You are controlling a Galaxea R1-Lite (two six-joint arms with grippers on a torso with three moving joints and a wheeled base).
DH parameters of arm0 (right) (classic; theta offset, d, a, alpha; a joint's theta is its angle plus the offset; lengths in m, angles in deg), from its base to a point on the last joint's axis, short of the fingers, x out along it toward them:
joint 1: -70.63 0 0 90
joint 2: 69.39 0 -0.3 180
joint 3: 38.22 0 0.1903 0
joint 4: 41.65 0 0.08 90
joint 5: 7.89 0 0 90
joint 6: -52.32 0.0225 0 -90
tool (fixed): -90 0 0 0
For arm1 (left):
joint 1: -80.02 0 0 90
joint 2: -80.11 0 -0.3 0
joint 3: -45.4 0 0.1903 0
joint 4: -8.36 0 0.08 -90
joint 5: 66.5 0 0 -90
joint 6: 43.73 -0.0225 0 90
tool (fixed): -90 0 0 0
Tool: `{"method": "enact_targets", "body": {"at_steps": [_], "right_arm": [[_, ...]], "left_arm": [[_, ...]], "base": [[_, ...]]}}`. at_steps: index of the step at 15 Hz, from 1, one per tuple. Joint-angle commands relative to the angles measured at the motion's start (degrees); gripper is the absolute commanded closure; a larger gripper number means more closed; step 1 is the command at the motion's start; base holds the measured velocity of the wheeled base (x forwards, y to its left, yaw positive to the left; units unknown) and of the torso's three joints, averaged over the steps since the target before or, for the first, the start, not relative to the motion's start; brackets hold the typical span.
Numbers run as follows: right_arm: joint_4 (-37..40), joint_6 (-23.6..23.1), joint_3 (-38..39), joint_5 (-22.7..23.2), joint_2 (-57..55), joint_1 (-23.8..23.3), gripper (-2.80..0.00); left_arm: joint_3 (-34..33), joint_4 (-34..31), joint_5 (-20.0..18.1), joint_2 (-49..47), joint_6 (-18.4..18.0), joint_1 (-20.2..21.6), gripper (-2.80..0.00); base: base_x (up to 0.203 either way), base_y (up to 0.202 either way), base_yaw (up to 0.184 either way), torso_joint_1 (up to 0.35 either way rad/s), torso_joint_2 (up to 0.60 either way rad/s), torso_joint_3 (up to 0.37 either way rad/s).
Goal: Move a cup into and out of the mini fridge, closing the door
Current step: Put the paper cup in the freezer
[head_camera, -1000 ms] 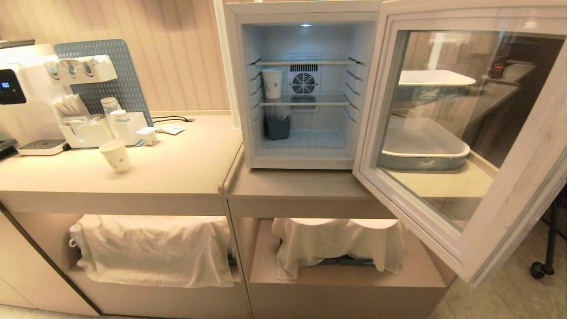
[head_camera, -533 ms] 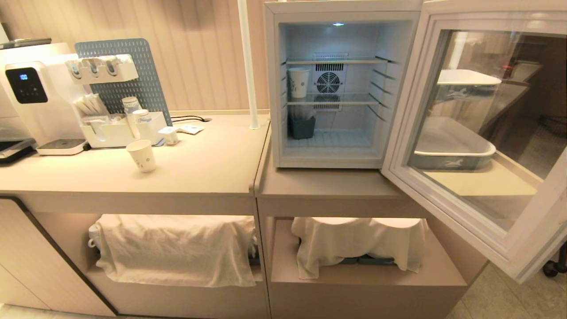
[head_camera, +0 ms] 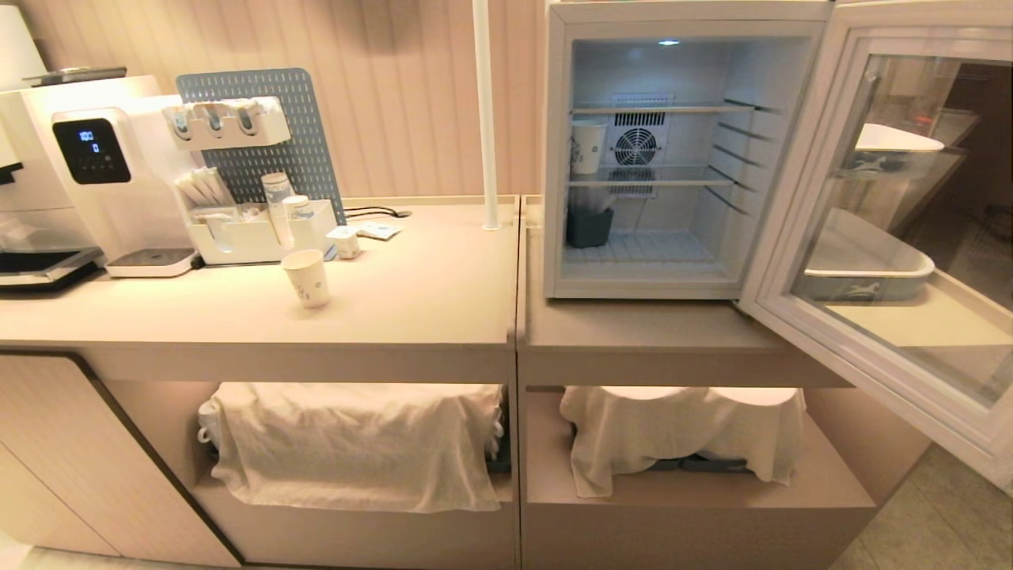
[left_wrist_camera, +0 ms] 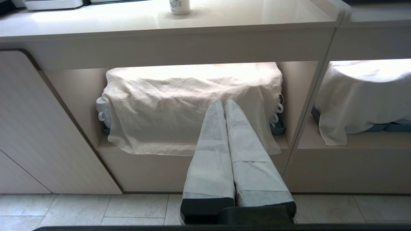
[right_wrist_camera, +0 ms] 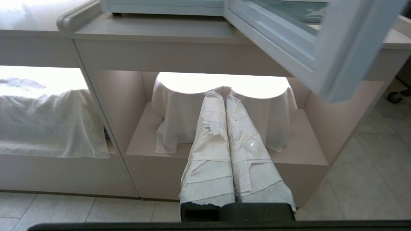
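**Fridge open, one cup on the counter, both grippers clenched empty**

The long pale counter (head_camera: 411, 309) spans the scene, with cloth-draped items (head_camera: 356, 443) on the open shelves beneath it. At its right end stands the mini fridge (head_camera: 558, 158), lit inside, its door (head_camera: 799, 237) swung wide open to the right and toward the near side. At the far left sits a white water dispenser (head_camera: 103, 174) with a dark display, and just right of it a white organiser tray (head_camera: 253, 241) in front of a grey pegboard (head_camera: 277, 127).

A cup (head_camera: 307, 278) stands upright on the counter's left half, near the organiser and well apart from the fridge. A second paper cup (head_camera: 587, 146) rests on the fridge's middle wire shelf, left side, beside the round rear fan (head_camera: 635, 146). A dark bin (head_camera: 589, 227) sits on the fridge floor below it.

The left gripper (left_wrist_camera: 224, 103) hangs low before the left under-counter shelf, taped fingers pressed together, grasping nothing. The right gripper (right_wrist_camera: 224, 93) hangs likewise before the right shelf, under the open door, clenched and empty.
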Motion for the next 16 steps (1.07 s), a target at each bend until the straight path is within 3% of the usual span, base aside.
{"method": "enact_targets", "body": {"at_steps": [1, 16], "right_arm": [[0.0, 0.0, 0.0, 0.0, -0.1, 0.0, 0.0], [0.1, -0.1, 0.0, 0.0, -0.1, 0.0, 0.0]], "left_arm": [[0.0, 0.1, 0.0, -0.1, 0.5, 0.0, 0.0], [0.0, 0.1, 0.7, -0.1, 1.1, 0.0, 0.0]], "base": [[0.0, 0.193, 0.0, 0.004, 0.0, 0.009], [0.0, 0.192, -0.001, 0.002, 0.0, 0.002]]}}
